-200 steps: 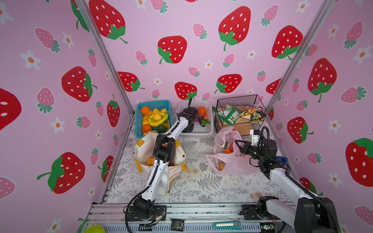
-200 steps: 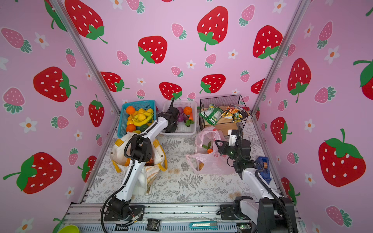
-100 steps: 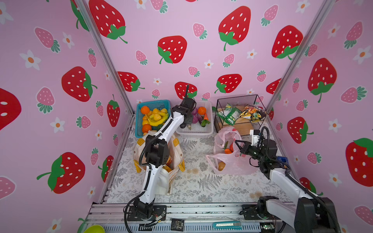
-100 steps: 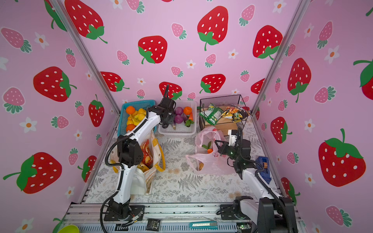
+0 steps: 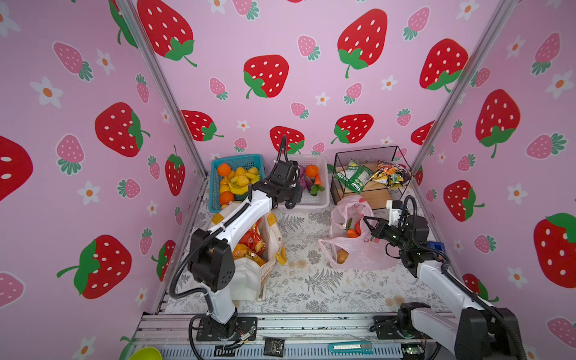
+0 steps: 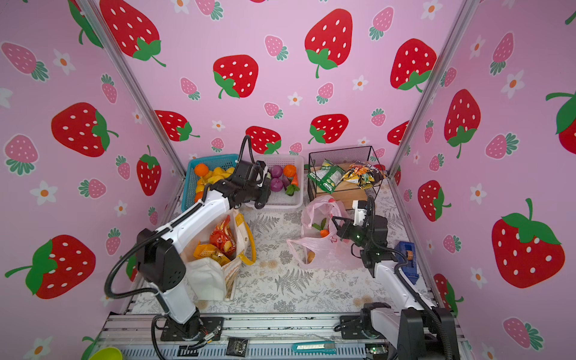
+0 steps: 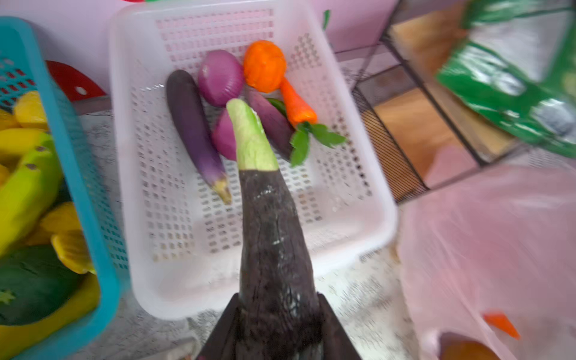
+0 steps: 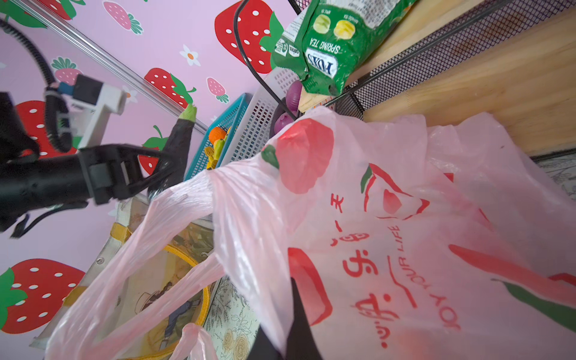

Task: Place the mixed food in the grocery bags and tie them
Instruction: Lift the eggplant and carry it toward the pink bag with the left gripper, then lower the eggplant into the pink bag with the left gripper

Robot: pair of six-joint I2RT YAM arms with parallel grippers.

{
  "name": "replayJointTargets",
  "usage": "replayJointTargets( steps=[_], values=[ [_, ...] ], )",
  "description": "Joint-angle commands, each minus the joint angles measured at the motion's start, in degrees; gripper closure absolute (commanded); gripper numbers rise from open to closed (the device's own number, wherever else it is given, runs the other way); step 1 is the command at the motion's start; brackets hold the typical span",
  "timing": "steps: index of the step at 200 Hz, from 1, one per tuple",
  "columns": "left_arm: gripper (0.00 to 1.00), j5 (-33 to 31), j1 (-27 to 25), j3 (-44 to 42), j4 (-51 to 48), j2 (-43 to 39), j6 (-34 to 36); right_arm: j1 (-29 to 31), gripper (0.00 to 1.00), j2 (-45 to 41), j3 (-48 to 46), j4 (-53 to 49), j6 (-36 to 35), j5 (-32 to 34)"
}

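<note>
The left claw (image 7: 277,327) pinches the thick end of a long dark toy aubergine (image 7: 268,237), held in the air beside the white perforated plastic basket (image 7: 385,218). The right claw (image 5: 367,222), pressed together, grips the mouth of the thin translucent pink plastic bag (image 5: 353,255) lying on the fern-printed table (image 5: 311,280), with an orange toy carrot (image 5: 352,233) inside. This looks like the carrying step. Next the aubergine needs to swing across to the bag's mouth and be released above it.
</note>
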Motion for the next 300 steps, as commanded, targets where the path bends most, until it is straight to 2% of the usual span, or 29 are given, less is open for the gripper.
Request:
replayJointTargets(
  steps=[1, 22, 45, 66, 99, 133, 145, 167, 235, 274, 300],
  values=[
    [0.85, 5.40, -3.83, -8.80, 10.10, -7.70, -0.57, -0.25, 1.00, -1.22, 2.14, -1.24, -0.57, 0.61],
    [0.85, 3.03, -7.30, -14.36, 7.17, -11.31, 1.88, -0.34, 1.00, -1.39, 4.10, -4.18, -2.75, 0.49],
    [0.85, 1.18, -11.86, -17.96, 3.56, -13.36, 9.52, -0.34, 1.00, -0.73, 7.29, -9.54, -7.11, -0.61],
    [0.84, -3.03, -15.64, -18.57, -1.46, -12.97, 16.23, -0.40, 1.00, -0.57, 9.16, -13.31, -9.56, -0.96],
    [0.84, -3.18, -17.13, -16.83, -5.84, -7.42, 21.81, -0.35, 1.00, -1.79, 9.29, -13.88, -8.96, -1.15],
    [0.84, -10.86, -17.39, -13.84, -5.34, -0.43, 25.56, -0.37, 1.00, -3.09, 9.82, -15.91, -9.49, -0.79],
    [0.85, -11.80, -17.37, -12.51, -5.38, 1.70, 26.86, -0.34, 1.00, -3.15, 9.65, -16.33, -9.49, -0.87],
    [0.85, -6.24, -17.64, -12.01, -4.55, 3.15, 28.72, -0.37, 1.00, -3.31, 9.08, -16.26, -9.15, -1.12],
    [0.85, 6.47, -18.62, -18.71, 1.19, -3.70, 31.79, -0.25, 1.00, -2.82, 8.73, -15.13, -8.21, -1.36],
    [0.84, 17.42, -19.31, -16.48, 7.75, -0.73, 29.48, 0.68, 1.00, -2.35, 7.46, -12.25, -5.97, -2.34],
    [0.82, 18.27, -20.08, -13.27, 13.92, 3.56, 25.51, 1.98, 1.00, -2.27, 6.36, -10.46, -4.48, -2.90]
  ],
)
